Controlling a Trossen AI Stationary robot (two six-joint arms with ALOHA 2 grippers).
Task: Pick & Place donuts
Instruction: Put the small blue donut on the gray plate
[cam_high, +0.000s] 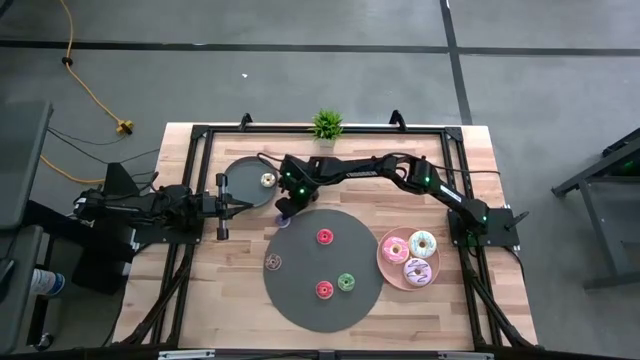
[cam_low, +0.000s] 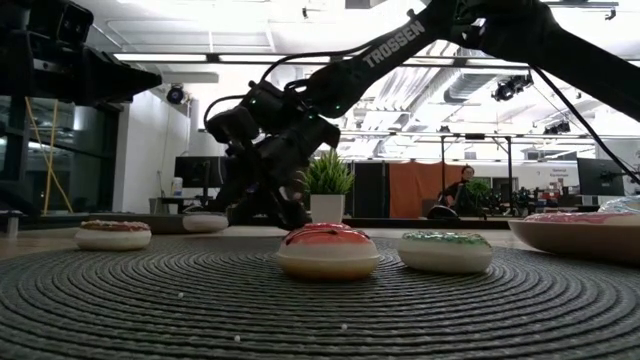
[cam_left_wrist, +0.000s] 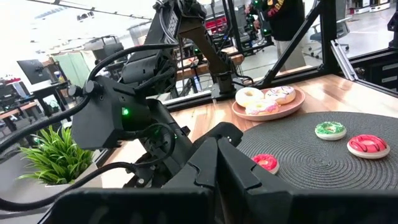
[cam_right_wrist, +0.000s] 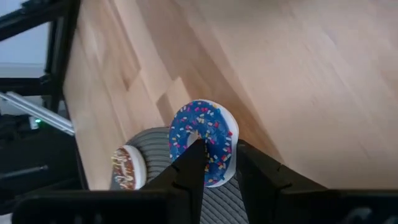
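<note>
Blue donut (cam_right_wrist: 203, 142) flat, frosting up, at the far-left rim of the big dark mat (cam_high: 300, 300), pinched through the ring by right gripper (cam_right_wrist: 214, 158), one finger in the hole, one outside. Right arm stretched across the table, wrist tipped down; left gripper (cam_high: 250, 200) waiting by the small grey plate (cam_high: 240, 172), fingers together. Four tiny donuts on the mat, one on the grey plate, three larger on the pink plate (cam_high: 385, 262).
</note>
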